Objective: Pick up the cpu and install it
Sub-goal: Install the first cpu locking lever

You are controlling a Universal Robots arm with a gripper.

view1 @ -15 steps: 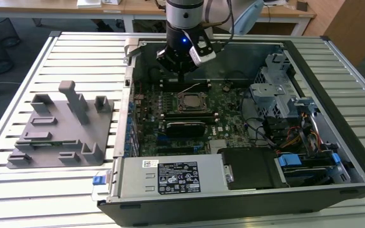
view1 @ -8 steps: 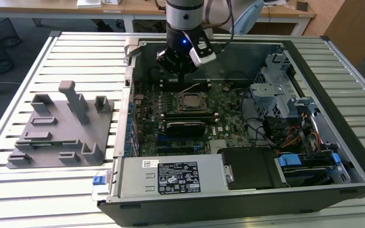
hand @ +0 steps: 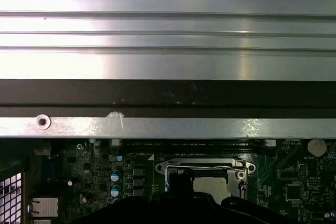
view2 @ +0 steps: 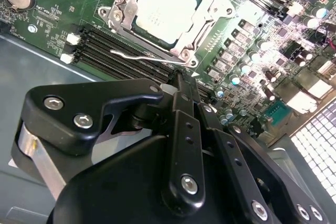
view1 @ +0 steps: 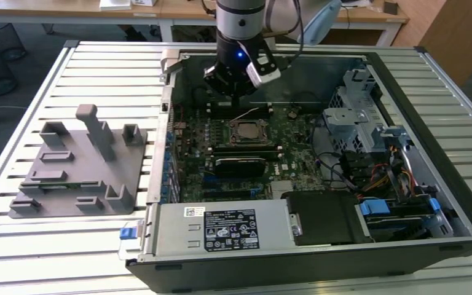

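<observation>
Silvery-grey cpu [view2: 164, 15] lying seated in the metal-framed socket [view2: 119, 16] on the green motherboard [view2: 47, 14], inside the open computer case [view1: 432, 147]. Gripper [view2: 178, 80] hovering just beside it, fingers pressed together, gripping nothing.

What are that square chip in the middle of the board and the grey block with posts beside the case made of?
The cpu seems capped with brushed silvery metal; it reflects light softly. The holder block looks like matte grey plastic, uniform and without glare, though that is a guess.
</observation>
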